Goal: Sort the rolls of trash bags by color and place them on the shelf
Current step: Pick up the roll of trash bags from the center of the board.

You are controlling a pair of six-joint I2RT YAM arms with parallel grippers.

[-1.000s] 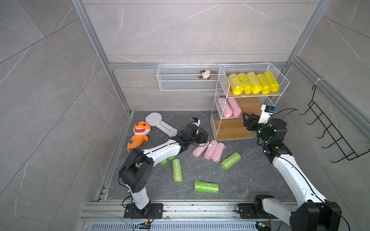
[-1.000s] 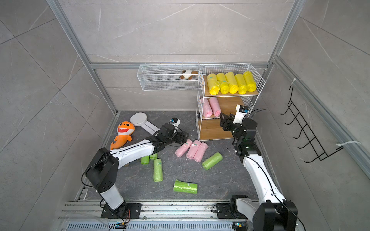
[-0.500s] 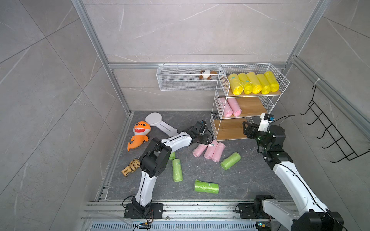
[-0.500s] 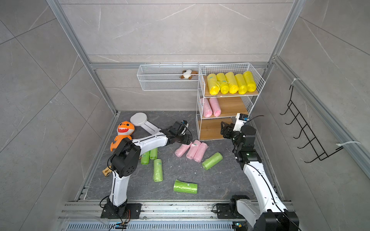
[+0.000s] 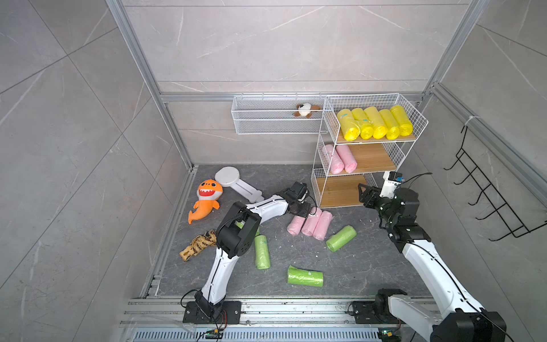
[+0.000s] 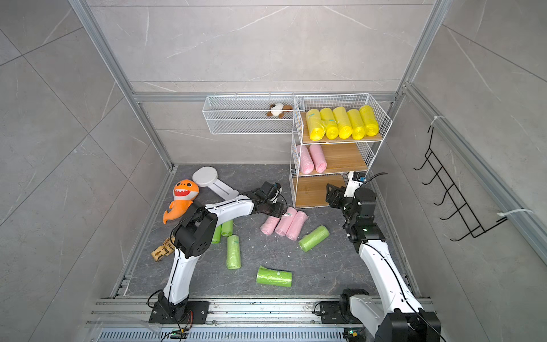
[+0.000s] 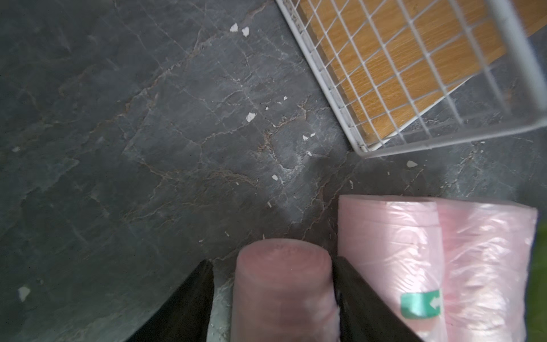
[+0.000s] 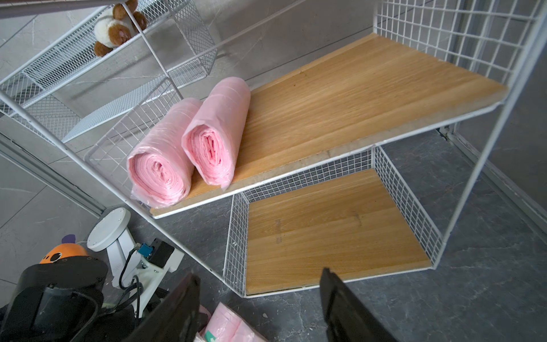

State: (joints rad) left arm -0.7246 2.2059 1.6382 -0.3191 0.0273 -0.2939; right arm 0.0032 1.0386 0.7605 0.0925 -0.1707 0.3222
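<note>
Left wrist view: left tool (image 7: 272, 260) apart astride pink roll (image 7: 281, 296) beside shelf (image 7: 414, 74) corner; right wrist view: right tool (image 8: 259, 273) apart before bottom tier (image 8: 325, 237).

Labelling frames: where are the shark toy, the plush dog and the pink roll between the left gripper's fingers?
shark toy (image 5: 208, 192): in a top view, its face.
plush dog (image 8: 110, 27): right wrist view, its body.
pink roll (image 7: 284, 291): left wrist view, upper side.

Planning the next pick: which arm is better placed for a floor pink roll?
Left. The left gripper straddles one loose pink roll; the right gripper sits open, empty, near the shelf.
</note>
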